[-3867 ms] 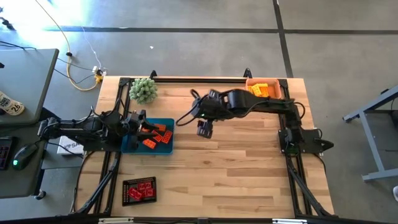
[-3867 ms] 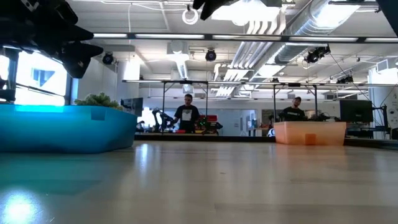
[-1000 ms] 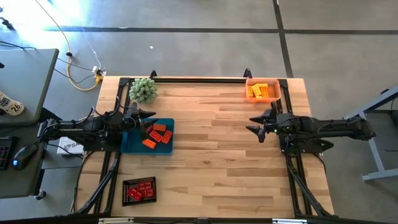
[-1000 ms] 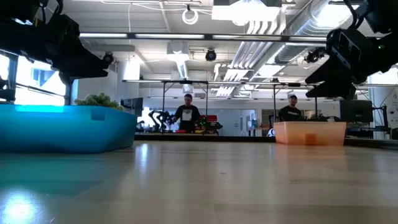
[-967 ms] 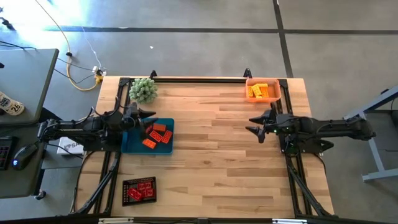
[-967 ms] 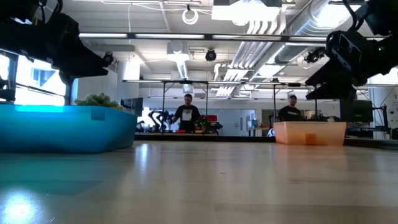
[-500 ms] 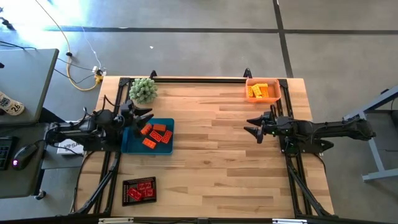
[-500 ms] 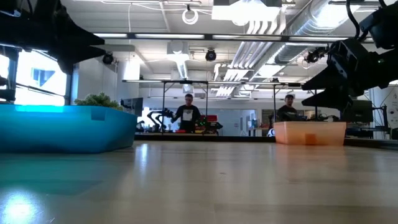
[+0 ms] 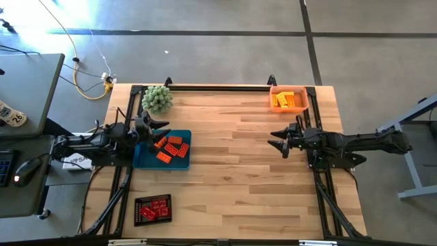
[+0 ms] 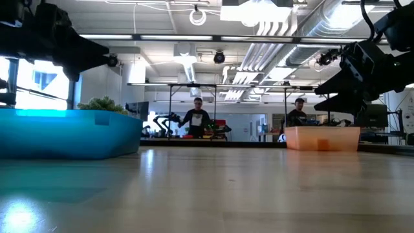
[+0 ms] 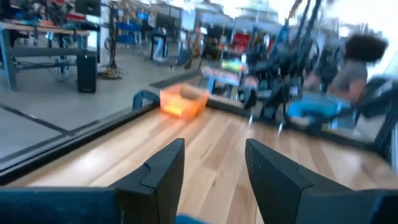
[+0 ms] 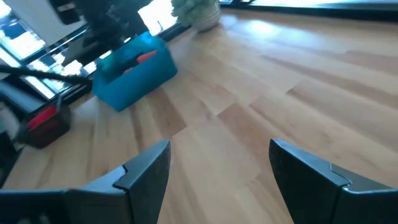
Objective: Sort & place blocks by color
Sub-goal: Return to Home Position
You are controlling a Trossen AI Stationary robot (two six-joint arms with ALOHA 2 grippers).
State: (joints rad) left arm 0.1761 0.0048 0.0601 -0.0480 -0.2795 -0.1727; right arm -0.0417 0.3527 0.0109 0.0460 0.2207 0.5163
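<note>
Several red and orange blocks (image 9: 171, 147) lie in a blue tray (image 9: 141, 158) at the table's left. Yellow and orange blocks (image 9: 287, 100) lie in an orange tray (image 9: 303, 104) at the far right. Red blocks (image 9: 153, 208) fill a black tray (image 9: 138, 217) near the front left. My left gripper (image 9: 161, 128) hovers open and level over the blue tray's far left corner, nothing between its fingers (image 11: 165, 171). My right gripper (image 9: 273, 141) hangs open above bare table at the right, tipped slightly down, also empty (image 12: 221, 152).
A fuzzy green plant (image 9: 157, 99) stands at the far left, just beyond the blue tray. The wooden table (image 9: 232, 178) is bare between the two arms. In the low view, people stand at benches in the room behind the table.
My left gripper has tipped its fingers up from a downward slant to level, staying over the blue tray's far corner. My right gripper has moved back to the right and sunk well down toward the table and kept open. No block has moved.
</note>
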